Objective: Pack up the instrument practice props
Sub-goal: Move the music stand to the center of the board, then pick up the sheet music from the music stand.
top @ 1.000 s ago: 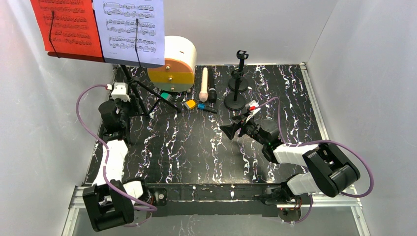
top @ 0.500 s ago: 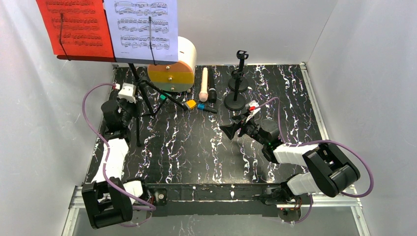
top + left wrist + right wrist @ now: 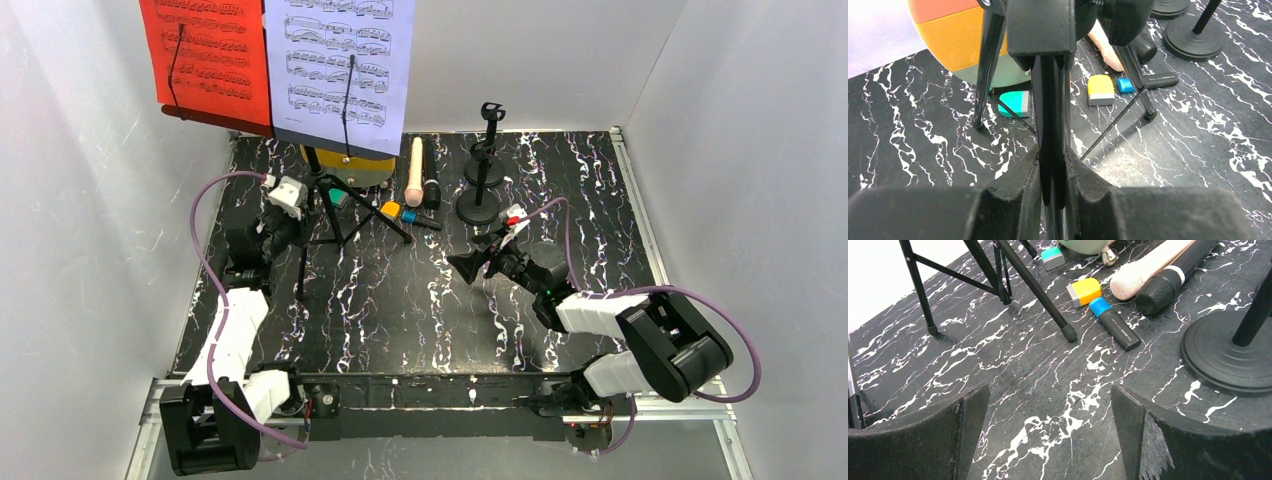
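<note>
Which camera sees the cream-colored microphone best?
The top camera: the cream microphone lies whole beside the black microphone. The right wrist camera shows it close, its tail cut off. The left wrist camera shows only a bit behind a music stand leg.

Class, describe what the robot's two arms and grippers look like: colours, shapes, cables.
The left arm and right arm pair black joints with white shells; a purple cable loops along each. A white block tops the left wrist, a red mark the right. The left gripper and right gripper have broad black fingers.
</note>
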### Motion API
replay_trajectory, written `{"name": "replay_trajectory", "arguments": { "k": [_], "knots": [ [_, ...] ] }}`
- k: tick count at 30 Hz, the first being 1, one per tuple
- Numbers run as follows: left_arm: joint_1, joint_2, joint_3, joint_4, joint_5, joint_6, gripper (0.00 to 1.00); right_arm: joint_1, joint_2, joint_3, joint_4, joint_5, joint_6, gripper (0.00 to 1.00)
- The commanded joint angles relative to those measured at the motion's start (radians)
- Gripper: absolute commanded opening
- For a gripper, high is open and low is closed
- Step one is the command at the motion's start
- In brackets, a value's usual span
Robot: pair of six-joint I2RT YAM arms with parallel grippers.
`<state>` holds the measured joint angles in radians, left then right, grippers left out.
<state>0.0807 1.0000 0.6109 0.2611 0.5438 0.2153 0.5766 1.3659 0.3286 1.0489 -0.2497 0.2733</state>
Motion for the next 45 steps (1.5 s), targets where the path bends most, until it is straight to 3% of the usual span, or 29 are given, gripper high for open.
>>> {"name": "replay_trajectory", "arguments": {
  "k": [1,7,14,18,21,23,27,32,36,38,45],
  "knots": [
    [-0.066,0.02,0.016,-0.051,0.072,-0.01,0.0,0.003,-0.047,0.0,0.027,0.01,-0.017,0.99],
    [-0.162,-0.004,-0.003,-0.007,-0.039,-0.095,0.0,0.002,-0.09,0.057,-0.101,0.028,0.009,0.99],
    [-0.27,-0.005,-0.015,0.027,-0.125,-0.148,0.0,0.002,-0.168,0.187,-0.494,0.111,0.112,0.99],
    [-0.29,-0.007,-0.012,0.035,-0.192,-0.196,0.01,0.002,-0.268,0.235,-0.694,0.24,0.242,0.99],
    [-0.296,-0.01,0.001,0.016,-0.232,-0.209,0.08,0.002,-0.361,0.23,-0.753,0.339,0.258,0.99],
    [-0.298,-0.021,0.018,-0.01,-0.264,-0.258,0.18,0.002,-0.439,0.22,-0.746,0.251,0.15,0.99],
    [-0.297,-0.043,0.068,-0.088,-0.306,-0.275,0.38,0.002,-0.556,0.257,-0.79,0.239,0.163,0.99],
    [-0.298,-0.094,0.131,-0.218,-0.393,-0.292,0.65,0.001,-0.541,0.489,-1.029,0.282,0.146,0.99],
    [-0.297,-0.139,0.22,-0.372,-0.417,-0.344,0.83,0.002,-0.498,0.643,-1.129,0.218,0.139,0.99],
    [-0.297,-0.152,0.271,-0.439,-0.403,-0.366,0.97,0.002,-0.474,0.714,-1.155,0.18,0.129,0.99],
    [-0.297,-0.142,0.483,-0.635,-0.298,-0.416,0.96,0.003,-0.315,1.055,-1.278,0.072,0.04,0.99]
  ]
}}
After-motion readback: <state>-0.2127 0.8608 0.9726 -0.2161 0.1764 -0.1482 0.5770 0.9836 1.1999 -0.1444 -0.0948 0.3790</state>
